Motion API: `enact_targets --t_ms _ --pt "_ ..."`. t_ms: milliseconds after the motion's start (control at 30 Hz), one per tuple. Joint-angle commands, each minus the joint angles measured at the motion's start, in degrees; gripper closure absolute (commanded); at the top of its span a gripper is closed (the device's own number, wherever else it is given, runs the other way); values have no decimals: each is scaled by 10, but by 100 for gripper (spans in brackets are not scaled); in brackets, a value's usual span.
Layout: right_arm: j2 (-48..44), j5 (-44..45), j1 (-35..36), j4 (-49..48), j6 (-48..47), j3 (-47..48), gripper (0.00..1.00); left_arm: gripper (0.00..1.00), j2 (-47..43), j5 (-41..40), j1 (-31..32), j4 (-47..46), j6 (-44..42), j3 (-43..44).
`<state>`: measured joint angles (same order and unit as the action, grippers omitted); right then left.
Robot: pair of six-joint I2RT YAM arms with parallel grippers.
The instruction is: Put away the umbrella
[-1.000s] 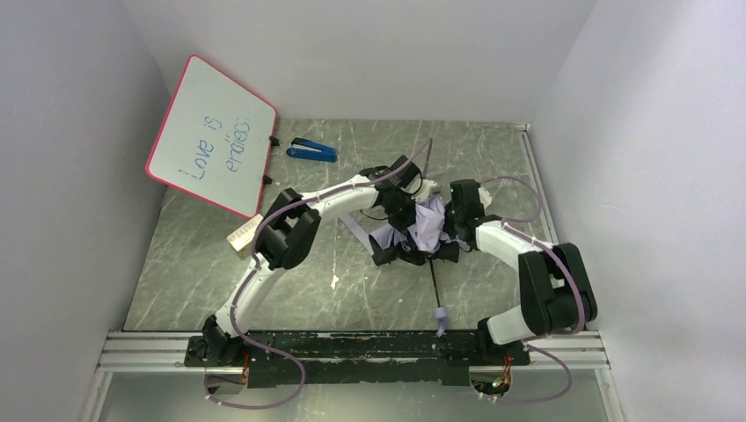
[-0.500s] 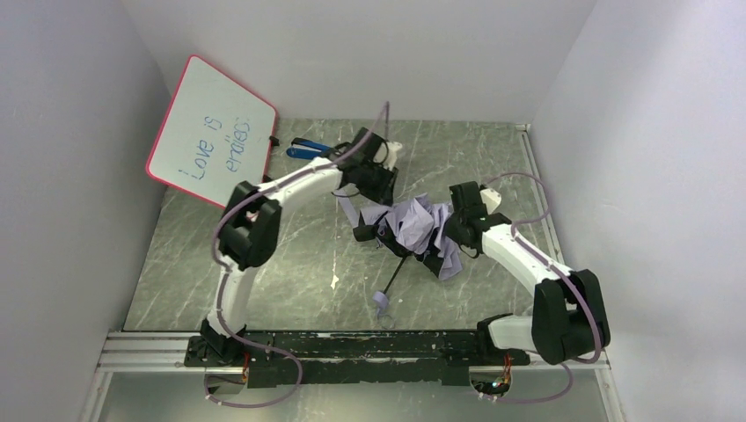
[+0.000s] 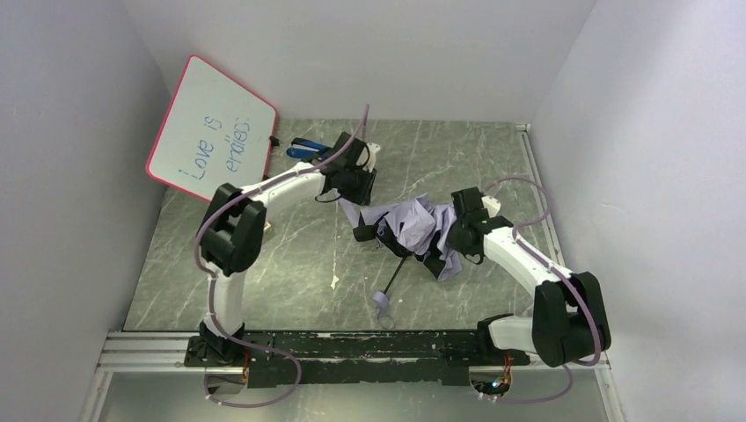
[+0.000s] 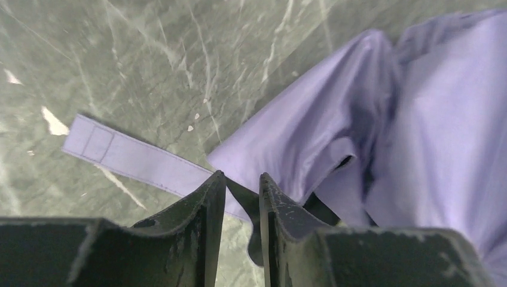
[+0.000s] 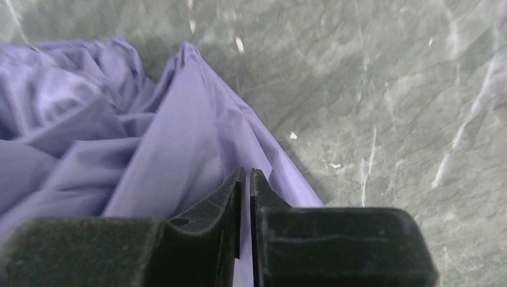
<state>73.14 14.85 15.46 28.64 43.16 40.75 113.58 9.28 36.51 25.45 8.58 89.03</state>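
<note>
The umbrella (image 3: pixel 413 224) is lying crumpled at the centre of the surface (image 3: pixel 264 281), its lilac canopy bunched and its thin shaft (image 3: pixel 396 274) slanting down to the handle (image 3: pixel 380 301) at lower centre. A second ago both arms were crowding the bundle and the shaft was pointing straight down the frame. Now the left gripper (image 3: pixel 354 198) is sitting back toward the upper left, and the handle has swung leftward.

In the left wrist view the left gripper (image 4: pixel 242 179) is showing a narrow gap, fingers parted and clamping nothing I can make out. The closing strap (image 4: pixel 119 152) is trailing flat and loose beside it. The right gripper (image 5: pixel 247 173) is nearly pressed together over a canopy fold at the bundle's right edge – whether it is pinching that fold, I cannot tell.

Judging from this, the canopy is no tidier – gathering and strapping are still waiting.
</note>
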Motion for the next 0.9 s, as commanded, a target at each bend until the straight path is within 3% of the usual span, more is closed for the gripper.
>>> enact_targets --t_ms 0,300,533,700,800,867 --pt "10 -57 -1 -17 -5 -34 89 68 53 -8 8 0 1 21" --pt "-5 -146 29 -125 45 -98 92 70 160 7 51 15 -14 127" --pt "-17 -197 86 -249 121 -141 93 74 197 113 77 -7 -36 176" --pt "-4 -218 128 -349 120 -143 92 76 223 162 92 8 -51 219" --pt "-6 -221 130 -342 97 -129 90 77 214 140 92 16 -51 227" --pt "-27 -176 131 -265 87 -117 90 76 193 106 83 17 -46 224"
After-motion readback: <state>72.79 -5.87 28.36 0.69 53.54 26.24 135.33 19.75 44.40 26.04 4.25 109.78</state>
